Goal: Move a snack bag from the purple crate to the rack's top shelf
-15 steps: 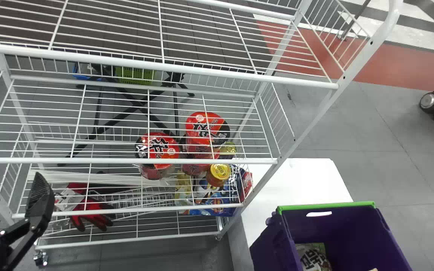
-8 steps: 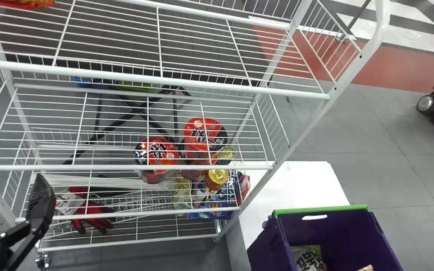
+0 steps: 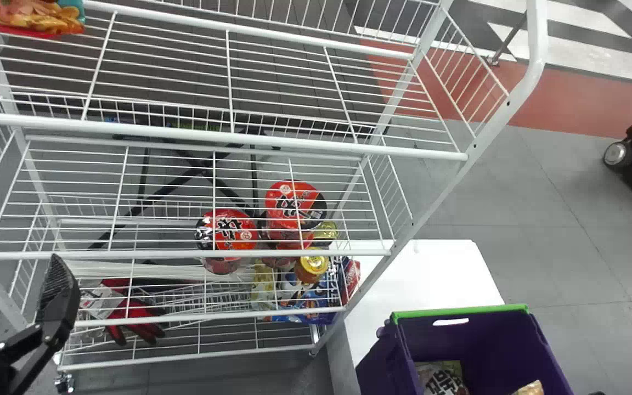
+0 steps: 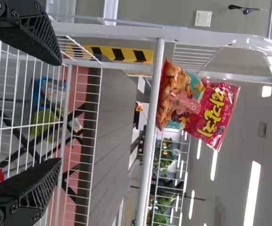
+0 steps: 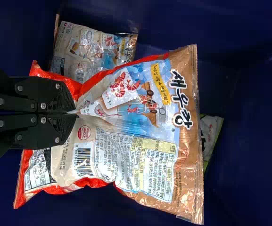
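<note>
Item one: a crinkled snack bag in red, white and tan film (image 5: 140,127), the task's thing. It is held inside or just above the purple plastic crate with a green rim (image 3: 458,311); from so close an angle, its clearance from the bottom cannot fairly be told.

Item two: the right gripper (image 5: 74,112), black, flat-fingered. Its tips are clamped on a fold of film near the bag's red-edged end. Creases are drawn out from the pinch; slack film is presumably gripped so that the contents are spared. With most of the bag left beyond the tips, some swing or twist may be expected in the lift.

Item three: two further bags, one silvery and tan (image 5: 91,52), one green-edged (image 5: 211,136), overlapped by the held one. A straight upward lift is called for, lest they be dragged along.

Item four: the left gripper (image 4: 60,112), parked before the rack, its fingers spread apart with nothing between them.

Item five: the white wire rack (image 3: 228,134). A red snack bag (image 4: 197,106) is stood upright at the left end of its top shelf; room to its right is thus left for the next. Red lidded tubs (image 3: 227,233) are kept lower down. The placing is yet to be done.
</note>
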